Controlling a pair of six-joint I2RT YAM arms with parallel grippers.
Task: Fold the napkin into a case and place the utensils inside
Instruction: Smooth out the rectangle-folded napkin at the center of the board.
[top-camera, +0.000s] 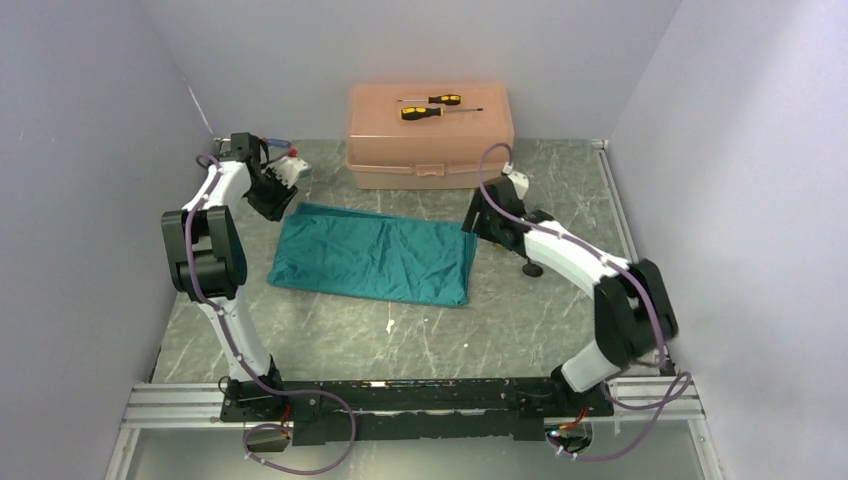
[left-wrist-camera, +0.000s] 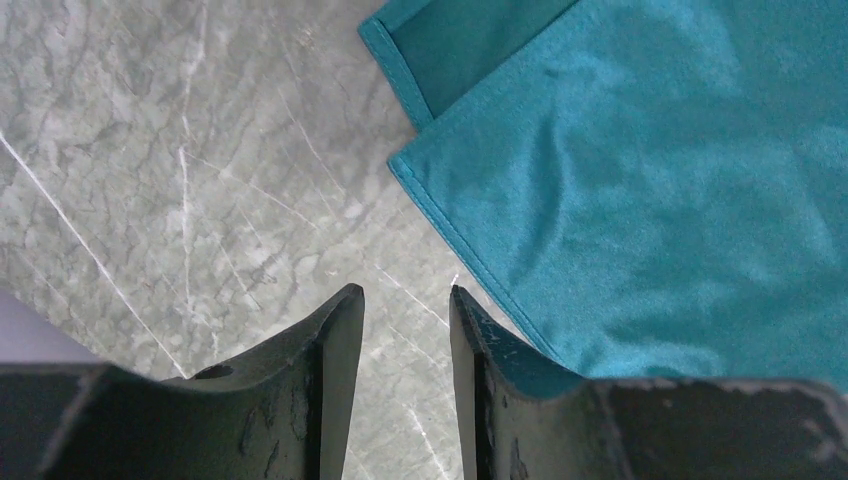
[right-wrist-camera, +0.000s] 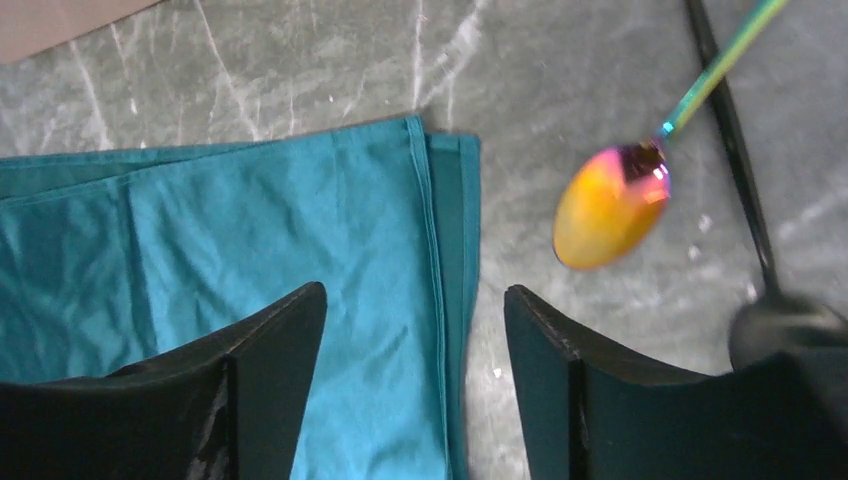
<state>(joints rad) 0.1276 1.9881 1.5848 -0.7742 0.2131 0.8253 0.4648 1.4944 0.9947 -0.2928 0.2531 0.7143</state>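
Note:
The teal napkin (top-camera: 370, 255) lies folded into a wide flat rectangle, two layers showing at its edges. My left gripper (top-camera: 278, 203) hangs by its far left corner; in the left wrist view the gripper (left-wrist-camera: 405, 295) is open over bare table, the napkin (left-wrist-camera: 650, 180) just to its right. My right gripper (top-camera: 472, 225) is open, and its jaws (right-wrist-camera: 415, 290) straddle the napkin's right edge (right-wrist-camera: 440, 250) without holding it. To the right lie the utensils: a spoon with a shiny gold-pink bowl (right-wrist-camera: 610, 205) and green handle, and a black spoon (right-wrist-camera: 775, 320), its bowl partly hidden.
A peach plastic box (top-camera: 430, 140) stands at the back with two yellow-and-black screwdrivers (top-camera: 430, 106) on its lid. A small red-topped tool (top-camera: 292, 156) lies behind the left gripper. Grey walls close in the left, right and back sides.

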